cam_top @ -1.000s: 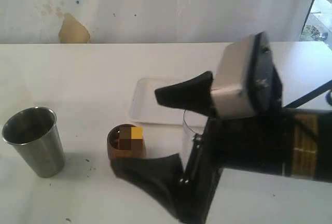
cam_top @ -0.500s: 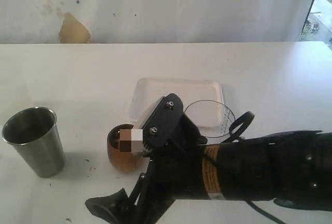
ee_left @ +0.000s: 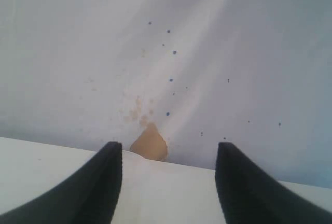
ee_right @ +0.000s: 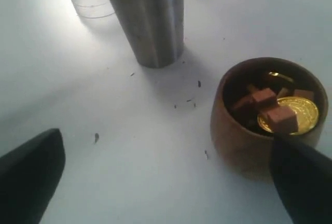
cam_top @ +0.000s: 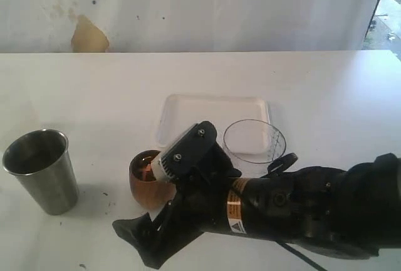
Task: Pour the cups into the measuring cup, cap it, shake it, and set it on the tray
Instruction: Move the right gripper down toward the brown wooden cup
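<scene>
Reaching for the rounded brown wooden cup (ee_right: 236, 130) near the tall clear plastic measuring cup (cam_top: 254, 140), the right gripper (ee_right: 166, 149) is spread wide, empty. Next it should probably straddle the cup and close.

White table (cam_top: 94, 89), matte top, a few marks on it. Reference = wooden cup (cam_top: 143, 182), upright on the table. Steel tumbler (cam_top: 41, 170) stands upright to the left of the wooden cup, well apart from it. Small dark specks (ee_right: 199, 84) are scattered on the bare surface between the two. Beyond the tumbler from the wooden cup: part of a faint translucent cup (ee_right: 91, 1), seen only in the right wrist view. Tray (cam_top: 213, 117) lies flat behind and right of the wooden cup, near but apart. Measuring cup (cam_top: 254, 140) is right of the wooden cup, its rim overlapping the tray's front corner. Its base is hidden, so can't tell if it sits on table or tray
</scene>
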Motion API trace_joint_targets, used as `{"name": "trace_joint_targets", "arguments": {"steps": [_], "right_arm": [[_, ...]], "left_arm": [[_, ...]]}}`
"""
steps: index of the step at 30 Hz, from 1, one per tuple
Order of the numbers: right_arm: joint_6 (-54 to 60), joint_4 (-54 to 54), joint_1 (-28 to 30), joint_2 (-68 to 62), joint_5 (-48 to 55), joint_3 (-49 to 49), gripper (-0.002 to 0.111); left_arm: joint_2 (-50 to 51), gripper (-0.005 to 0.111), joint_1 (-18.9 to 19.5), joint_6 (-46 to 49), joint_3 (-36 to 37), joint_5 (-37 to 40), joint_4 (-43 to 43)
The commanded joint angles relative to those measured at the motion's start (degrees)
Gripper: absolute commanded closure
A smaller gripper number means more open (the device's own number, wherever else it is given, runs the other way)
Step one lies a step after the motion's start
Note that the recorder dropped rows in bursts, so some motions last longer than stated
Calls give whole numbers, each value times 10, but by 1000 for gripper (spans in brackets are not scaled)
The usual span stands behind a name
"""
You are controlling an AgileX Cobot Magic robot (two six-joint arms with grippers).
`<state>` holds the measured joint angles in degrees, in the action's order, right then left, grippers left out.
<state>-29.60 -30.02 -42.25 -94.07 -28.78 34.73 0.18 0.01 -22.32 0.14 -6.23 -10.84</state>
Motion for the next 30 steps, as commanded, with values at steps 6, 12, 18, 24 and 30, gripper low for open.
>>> {"name": "trace_joint_targets", "arguments": {"steps": [6,12,18,24,30], "right_arm": [[88,80,-1,-39,-43,1,3],[147,163,-1,-66,-86,3,3],[175,201,-1,-74,-79,7,3],[177,191,-3,-74,-81,7,3],[177,174,-30,-74,-85,7,3]], "left_arm": [[-2,55,-2,2,-1,-2,-2],[-2,55,-2,2,-1,-2,-2],[-2,55,-2,2,-1,-2,-2],[-2,55,-2,2,-1,-2,-2],[-2,55,-2,2,-1,-2,-2]]}}
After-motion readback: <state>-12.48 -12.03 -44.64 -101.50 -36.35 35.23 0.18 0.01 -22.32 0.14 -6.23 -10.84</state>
